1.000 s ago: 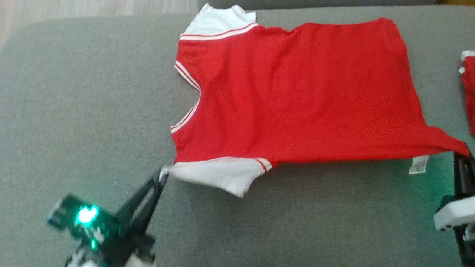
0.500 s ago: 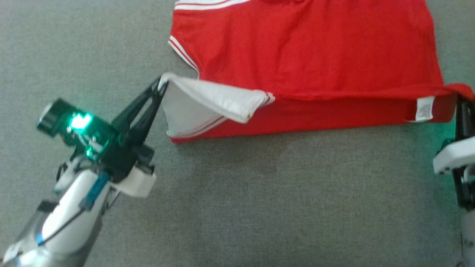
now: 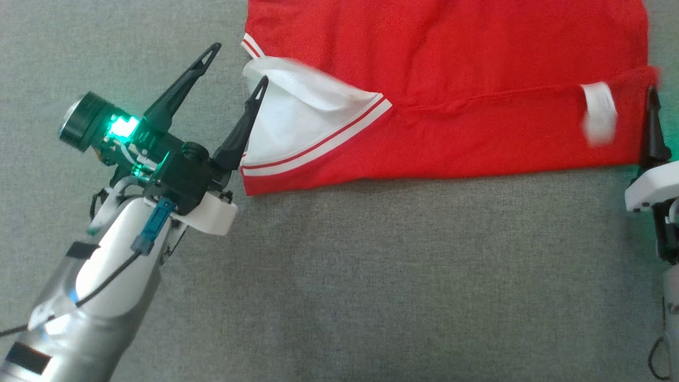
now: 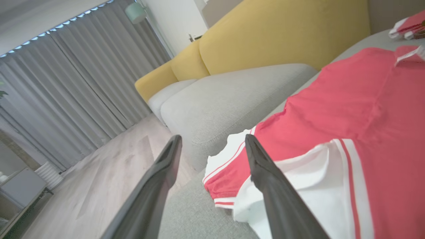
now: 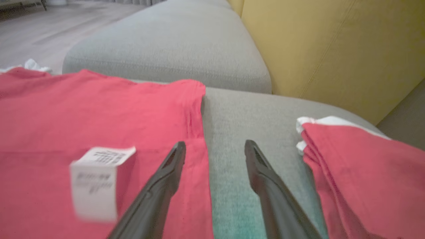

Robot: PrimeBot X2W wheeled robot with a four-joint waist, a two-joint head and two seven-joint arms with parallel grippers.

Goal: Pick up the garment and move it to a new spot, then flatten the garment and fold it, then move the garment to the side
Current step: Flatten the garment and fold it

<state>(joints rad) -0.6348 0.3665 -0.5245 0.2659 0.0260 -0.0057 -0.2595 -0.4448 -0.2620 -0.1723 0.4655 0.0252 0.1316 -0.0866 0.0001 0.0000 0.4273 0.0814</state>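
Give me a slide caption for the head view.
Left end effector open at the white sleeve of the red garment, near edge folded over.

Grey curtains (image 4: 66,83) hang beyond a pale wood floor (image 4: 109,172) and a grey-cushioned sofa (image 4: 225,99) (yellow backrest (image 4: 272,36)).

Soft even light; garment (image 3: 451,79) label (image 3: 598,114) smeared by motion blur.

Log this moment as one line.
step: first fold | left tool: open, by white sleeve | right tool: open, at hem | shirt: near edge folded over, on couch
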